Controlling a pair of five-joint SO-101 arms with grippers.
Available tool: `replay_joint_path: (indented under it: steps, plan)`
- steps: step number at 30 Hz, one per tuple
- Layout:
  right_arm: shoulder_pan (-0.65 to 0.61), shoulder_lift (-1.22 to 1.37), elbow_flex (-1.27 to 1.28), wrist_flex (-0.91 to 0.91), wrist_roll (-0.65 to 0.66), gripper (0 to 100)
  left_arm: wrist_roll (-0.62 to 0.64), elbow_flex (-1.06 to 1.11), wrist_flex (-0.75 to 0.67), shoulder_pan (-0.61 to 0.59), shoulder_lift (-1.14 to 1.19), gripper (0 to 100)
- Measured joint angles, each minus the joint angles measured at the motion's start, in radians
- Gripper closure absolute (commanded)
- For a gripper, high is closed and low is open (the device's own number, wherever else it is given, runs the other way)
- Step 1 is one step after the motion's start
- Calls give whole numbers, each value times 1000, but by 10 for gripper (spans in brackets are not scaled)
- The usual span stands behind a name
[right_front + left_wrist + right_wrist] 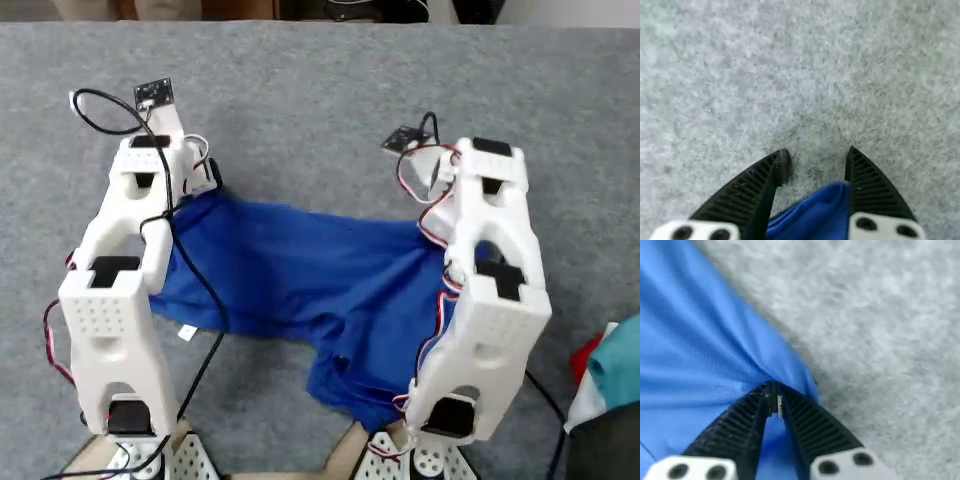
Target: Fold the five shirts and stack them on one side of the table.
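High view, blue shirt (300, 275), long axis crosswise

blue shirt (300, 275) on the grey table (320, 90)
rumpled, stretched wide across the table's middle; a teal, red and white cloth heap (610, 375) sits at its right edge.

Shirt (300, 280) on table (330, 90) btwn L arm (115, 290) & R arm (490, 290); clothes pile (612, 375) far R.

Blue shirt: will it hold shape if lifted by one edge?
Likely floppy: the blue shirt lies wrinkled and bunched on the table. Probably thin and light: it creases sharply where the right gripper pinches it. The table's fuzzy surface may drag on it.
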Motion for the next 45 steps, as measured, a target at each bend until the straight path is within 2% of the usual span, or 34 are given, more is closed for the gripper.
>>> replay_joint_path:
  steps: [3, 8, 14, 19, 23, 26, 33, 38, 45]
  plan:
    - [9, 8, -75, 52, 0, 992, 0, -106, 103, -6, 17, 988]
    - [9, 8, -203, 144, -3, 992, -69, -304, 265, -8, 17, 981]
    - [-40, -18, -245, 198, -3, 992, -80, -545, 491, -5, 18, 981]
    - [-43, -104, -245, 232, -15, 992, -80, -603, 643, 58, 20, 981]
    - [-34, -132, -245, 264, -15, 992, -83, -566, 657, 127, 25, 981]
    - [-2, -132, -236, 258, -15, 992, -83, -494, 595, 158, 63, 981]
    - [14, -114, -61, 95, -43, 991, -80, -434, 440, 155, 222, 981]
    - [58, -52, -14, -3, -46, 991, -78, -543, 450, 129, 305, 981]
    - [95, 61, -94, 25, -52, 991, -77, -747, 525, 95, 416, 981]
